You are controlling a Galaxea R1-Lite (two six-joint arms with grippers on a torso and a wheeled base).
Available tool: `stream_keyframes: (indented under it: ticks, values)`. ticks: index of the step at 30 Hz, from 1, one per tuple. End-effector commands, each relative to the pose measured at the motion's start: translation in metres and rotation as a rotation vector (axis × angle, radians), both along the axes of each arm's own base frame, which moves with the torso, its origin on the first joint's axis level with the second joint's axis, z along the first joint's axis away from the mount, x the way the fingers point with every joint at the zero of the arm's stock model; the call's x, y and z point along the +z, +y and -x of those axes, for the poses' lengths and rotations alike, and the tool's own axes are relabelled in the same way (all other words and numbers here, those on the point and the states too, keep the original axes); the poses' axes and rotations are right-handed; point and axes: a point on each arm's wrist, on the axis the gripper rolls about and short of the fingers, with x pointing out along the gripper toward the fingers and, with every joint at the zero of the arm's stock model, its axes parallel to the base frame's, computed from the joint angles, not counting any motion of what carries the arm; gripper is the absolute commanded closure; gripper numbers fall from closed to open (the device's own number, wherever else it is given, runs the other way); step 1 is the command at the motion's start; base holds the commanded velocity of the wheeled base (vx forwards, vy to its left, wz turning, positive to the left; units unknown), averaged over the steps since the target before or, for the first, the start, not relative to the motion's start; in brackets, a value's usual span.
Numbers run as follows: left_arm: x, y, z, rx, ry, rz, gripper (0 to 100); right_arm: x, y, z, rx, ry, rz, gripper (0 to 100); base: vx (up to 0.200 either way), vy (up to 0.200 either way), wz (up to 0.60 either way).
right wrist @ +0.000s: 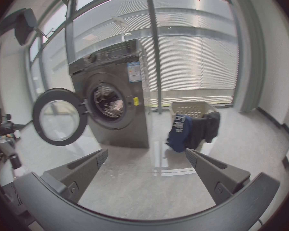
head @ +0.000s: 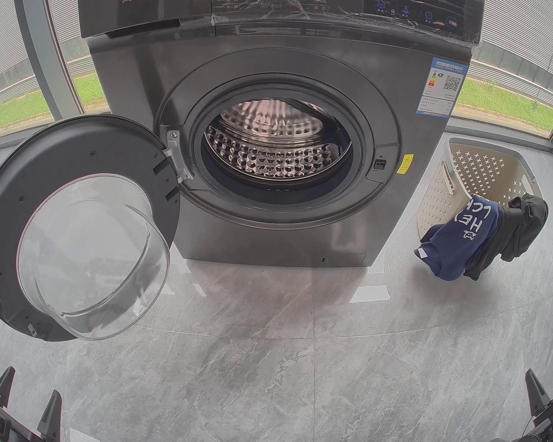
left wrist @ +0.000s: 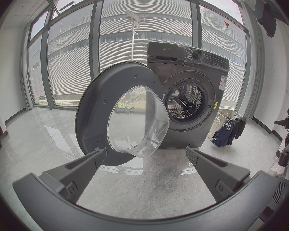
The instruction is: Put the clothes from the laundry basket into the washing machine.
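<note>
Head view: one grey metal front-loading washing machine [head: 276, 155] stands on the pale marble-look tiled floor [head: 301, 351]. Its one round door [head: 74, 228], with a clear bowl window, is swung wide open to the left. The ribbed steel drum [head: 276, 139] holds no clothes. To the machine's right stands one cream perforated plastic laundry basket [head: 473, 167]. Two clothes hang over its near rim, side by side and touching: a navy blue garment with white lettering [head: 458, 240] and a black garment [head: 516, 225]. Their far ends drop inside the basket, hidden. The left gripper [head: 27, 400] and right gripper [head: 550, 379] sit at the bottom corners, each cut off by the edge, with its two dark fingers spread and nothing between them.

Left wrist view: the left gripper [left wrist: 144, 156] is spread wide and empty, low over the floor. Beyond it the open door [left wrist: 118, 113] covers part of the washing machine [left wrist: 189, 103]. The laundry basket [left wrist: 219, 117] is small, and the navy garment [left wrist: 224, 133] and black garment [left wrist: 239, 127] cover most of it.

Right wrist view: the right gripper [right wrist: 146, 154] is also spread and empty. The washing machine [right wrist: 118, 106] and the laundry basket [right wrist: 191, 108] stand apart, with both clothes draped over the basket's front wall. The navy garment [right wrist: 179, 133] hangs lowest, and the black garment [right wrist: 205, 129] is beside it.
</note>
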Motion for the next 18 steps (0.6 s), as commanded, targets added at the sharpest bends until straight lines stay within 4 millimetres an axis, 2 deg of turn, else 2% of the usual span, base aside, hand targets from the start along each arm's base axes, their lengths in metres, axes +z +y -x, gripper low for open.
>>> stream_keyframes:
  ticks: [1,7,18]
  values:
    - [-0.0048,0.0,0.0,0.0,0.0,0.001,0,-0.0087,-0.0006,0.0016,-0.07,-0.011,0.028,0,0.0,0.0,0.0]
    - [-0.0048,0.0,0.0,0.0,0.0,-0.001,0,-0.0086,-0.0004,0.0018,-0.066,-0.016,0.032,0,0.0,0.0,0.0]
    - [-0.0052,0.0,-0.0001,0.0,0.001,0.001,0,-0.0088,-0.0005,0.0018,-0.066,-0.015,0.035,0,0.0,-0.2,0.0]
